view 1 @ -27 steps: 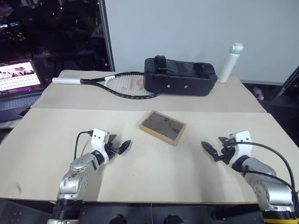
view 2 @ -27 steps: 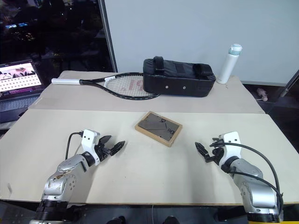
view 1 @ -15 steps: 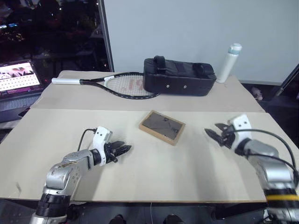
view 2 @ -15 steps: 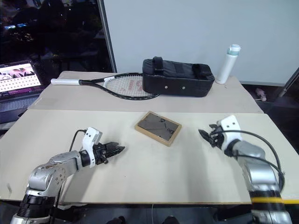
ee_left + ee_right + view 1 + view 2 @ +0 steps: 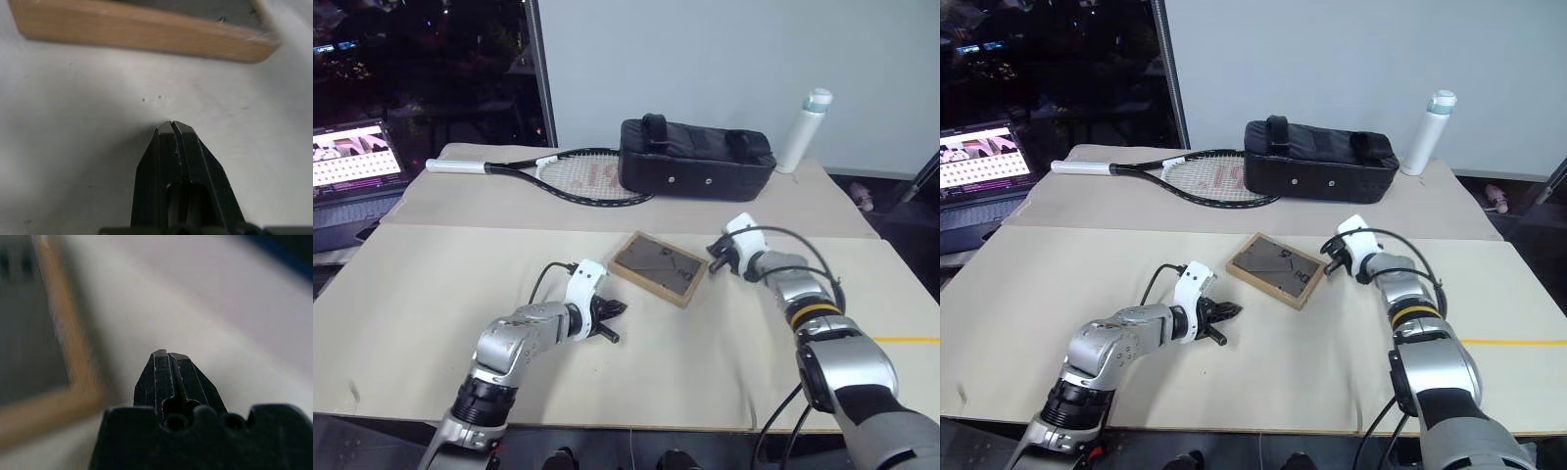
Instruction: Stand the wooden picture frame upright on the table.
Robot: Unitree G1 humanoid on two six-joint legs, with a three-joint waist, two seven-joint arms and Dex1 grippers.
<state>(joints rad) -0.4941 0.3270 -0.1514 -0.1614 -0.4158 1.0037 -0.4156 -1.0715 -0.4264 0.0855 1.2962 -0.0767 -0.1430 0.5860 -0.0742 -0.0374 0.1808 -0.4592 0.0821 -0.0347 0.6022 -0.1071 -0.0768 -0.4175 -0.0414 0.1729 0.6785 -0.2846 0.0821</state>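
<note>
On the counter [image 5: 431,294]: wooden picture frame [image 5: 658,267] lying flat.
Left hand [image 5: 615,311] and right hand [image 5: 713,262] flank it, both clenched, empty.

This looks like a robotics lab or test room set up for trials, not a home. The landmark is the large pale beige matte table [image 5: 431,294], made of two plain boards butted together, with a strip of yellow tape [image 5: 906,340] at its right edge. Behind the table stands a plain white partition wall [image 5: 724,59] with a dark metal post [image 5: 540,73] at its left edge. Left of the table an open laptop with a lit screen [image 5: 352,157] sits on a lower surface; beyond it is a dark room. Odd props lie at the table's far side: a black-and-white tennis racket [image 5: 548,176], a black padded bag [image 5: 695,171], a white cylindrical bottle [image 5: 805,129].
</note>
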